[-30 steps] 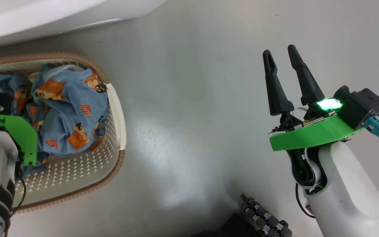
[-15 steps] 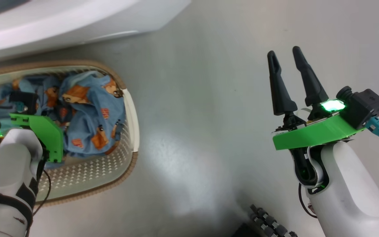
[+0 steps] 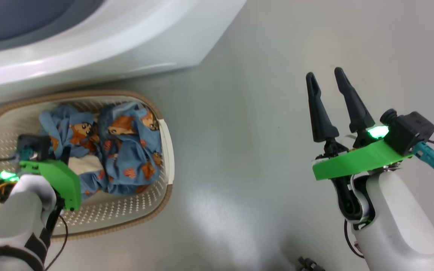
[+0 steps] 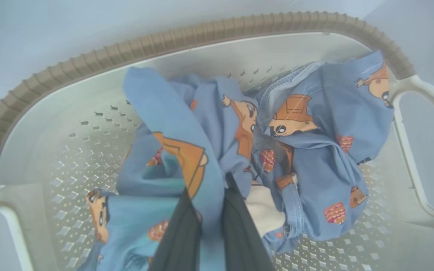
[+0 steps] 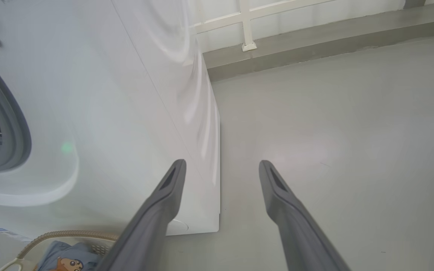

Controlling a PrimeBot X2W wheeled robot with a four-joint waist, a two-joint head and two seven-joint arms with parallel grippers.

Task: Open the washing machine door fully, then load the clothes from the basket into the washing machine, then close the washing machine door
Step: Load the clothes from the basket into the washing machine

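The floor (image 3: 239,150) is grey and shiny; the big white washing machine (image 3: 107,49) stands at the far side of it, and the basket (image 3: 167,150) sits on the floor just in front of the machine. The clothes (image 3: 130,150) lie in a blue heap inside the basket, and the heap is longest from 1 handle to the other. The left gripper (image 4: 207,184) is down in the basket, and its 2 fingers are pinched on a fold of the clothes. The right gripper (image 3: 324,73) is spread wide and holds nothing; it hangs over bare floor, well apart from the basket, so the left arm is the near 1. The grey ring (image 5: 9,124) of the machine's mouth is up and beyond the basket; I think the next move is to lift the fold up and carry it forward to that mouth.
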